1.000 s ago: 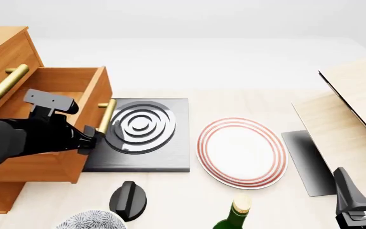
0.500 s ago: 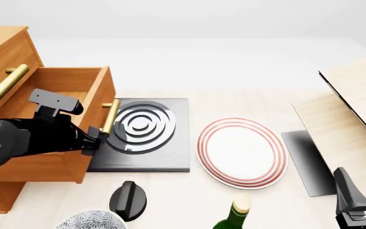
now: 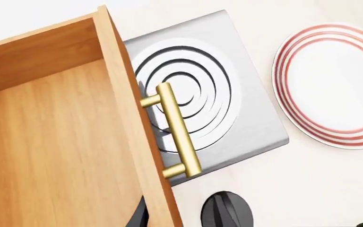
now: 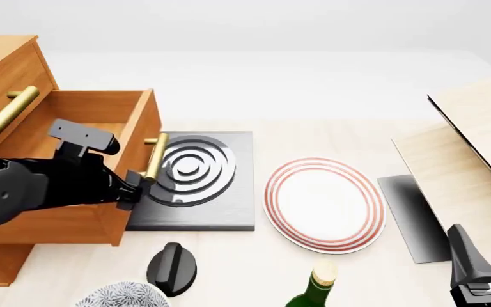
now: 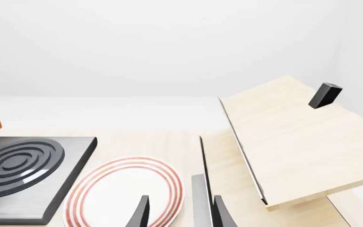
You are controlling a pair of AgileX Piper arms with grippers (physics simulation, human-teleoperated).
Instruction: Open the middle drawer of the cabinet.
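Right claw [image 5: 176, 213] low at the desk's near right, parted, empty, well apart. Left claw [image 4: 135, 185] just beside the brass handle [image 4: 154, 158], grip state unclear. Middle drawer [image 4: 100, 121] pulled out of the cabinet [image 4: 7, 64], handle's long axis running near to far.

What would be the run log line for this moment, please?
task: open middle drawer | drawer: pulled out, front above hotplate | left hand: at handle, grip unclear | right hand: open, idle near plate

My gripper [image 5: 178, 211] is open above the counter [image 5: 143, 135], near the striped plate [image 5: 125, 194], beside pale boards [image 5: 289, 142] and a hotplate [image 5: 21, 168].
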